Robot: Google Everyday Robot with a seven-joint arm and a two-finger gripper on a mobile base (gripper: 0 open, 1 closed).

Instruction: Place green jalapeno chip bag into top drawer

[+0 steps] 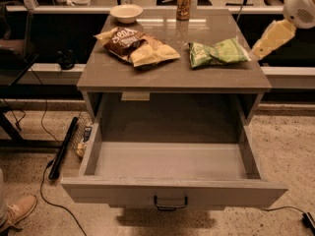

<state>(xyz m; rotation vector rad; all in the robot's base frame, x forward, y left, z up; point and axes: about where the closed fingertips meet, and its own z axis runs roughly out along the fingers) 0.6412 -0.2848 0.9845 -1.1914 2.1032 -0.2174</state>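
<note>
so the gripper (269,39) sits up in the top right corner, angled down and inward, hanging off the white wrist (300,6)

Top right, the end effector (261,46) is pale yellow, tapered; the wrist (300,6) behind it rounded, white.
</note>
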